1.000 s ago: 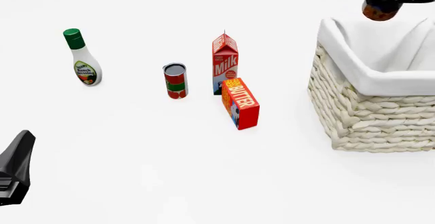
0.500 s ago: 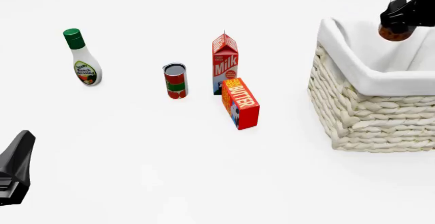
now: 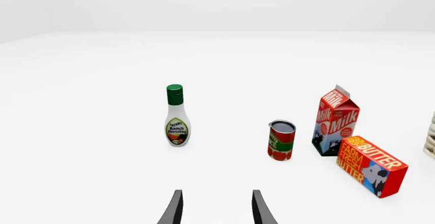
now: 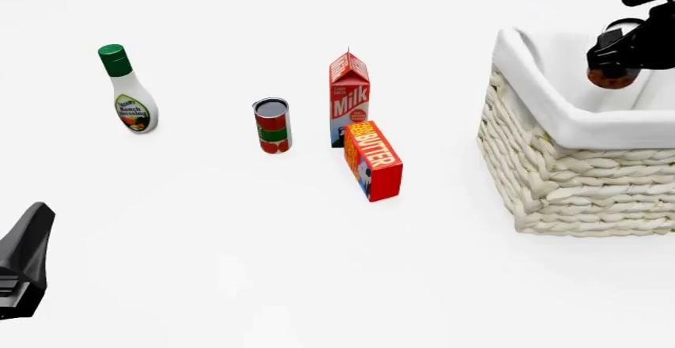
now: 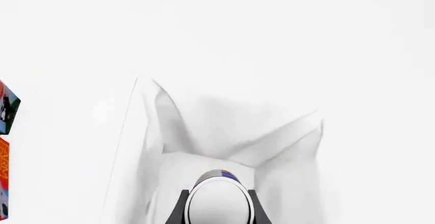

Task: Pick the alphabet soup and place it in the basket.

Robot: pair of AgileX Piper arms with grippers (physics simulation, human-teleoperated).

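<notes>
A: Right gripper (image 5: pixel 217 211) clamped on the soup can (image 5: pixel 219 201), hanging over the basket (image 4: pixel 548 166) opening. Left gripper (image 3: pixel 216 208) idle, fingers apart.

B: Suggest lowering straight inside the cloth lining (image 5: pixel 204 132), clear of the walls, then letting go low.

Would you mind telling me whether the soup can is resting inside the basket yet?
Not yet. The soup can hangs over the basket opening, clamped in the right gripper, above the lining floor.
</notes>
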